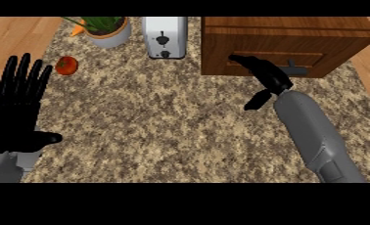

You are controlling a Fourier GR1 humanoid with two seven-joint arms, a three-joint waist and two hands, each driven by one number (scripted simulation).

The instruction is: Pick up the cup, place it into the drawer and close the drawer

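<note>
A brown wooden drawer unit [282, 38] stands at the back right of the counter, with a dark handle [292, 66] on its front. My right hand [267, 75] lies with straight fingers against the drawer front, just left of the handle, thumb hanging down. I see no cup anywhere. My left hand [22, 106] rests open at the left edge, fingers up.
A silver toaster [165, 37] stands at the back centre. A grey pot with a green plant [108, 31] is at the back left, and a red tomato [66, 65] lies in front of it. The counter [159, 121] is speckled granite.
</note>
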